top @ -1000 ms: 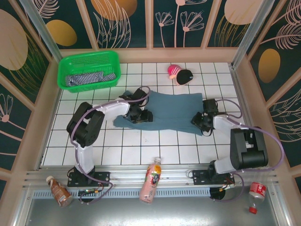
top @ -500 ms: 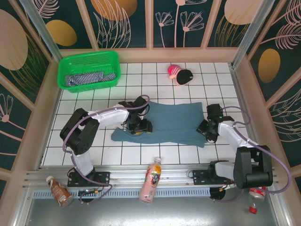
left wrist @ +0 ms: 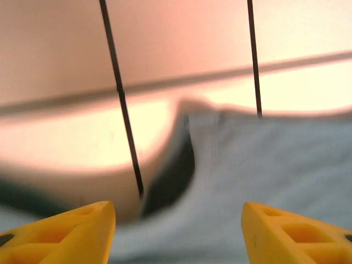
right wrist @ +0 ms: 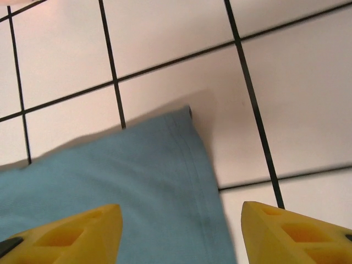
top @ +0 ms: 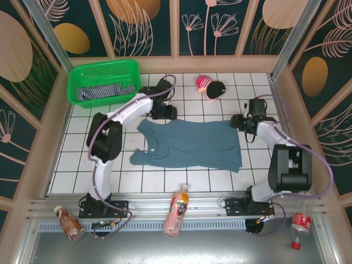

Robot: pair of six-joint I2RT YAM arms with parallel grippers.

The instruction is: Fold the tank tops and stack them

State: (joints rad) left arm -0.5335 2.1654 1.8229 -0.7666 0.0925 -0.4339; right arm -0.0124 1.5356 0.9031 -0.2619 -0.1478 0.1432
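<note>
**Position of the work.** The blue top [top: 192,146] lies spread flat on the bench [top: 165,179], roughly centred between the two arms. Its long axis runs left to right. The straps and neckline point to the left and the hem to the right. The striped top [top: 100,92] lies bunched in the green basket [top: 104,67] at the far left corner, well apart from the blue one.

**Tool positions.** The left tool [top: 168,114] stands just beyond the far edge of the blue top, at the strap end. The right tool [top: 242,122] stands at the far hem corner. From both tools the cloth lies toward the arm bases. Each arm is nearer its own end of the long axis.

**Tool state.** In each wrist view the yellow fingertips [right wrist: 71,231] stand wide apart. Nothing is between them, and cloth and tile show in the gap. Neither tool holds anything.

**Condition of the work.**
- The blue top looks smooth, except for a long crease running left to right through its middle.
- The near strap trails out past the left edge.
- In the right wrist view the hem corner lies flat on the tiles, with its stitched edge showing.

**Judgement.** The top appears laid out ready for a first fold. Taking both far corners and carrying them toward the near edge would fold it along the long axis. The thin flat edge may be hard to pinch.
</note>
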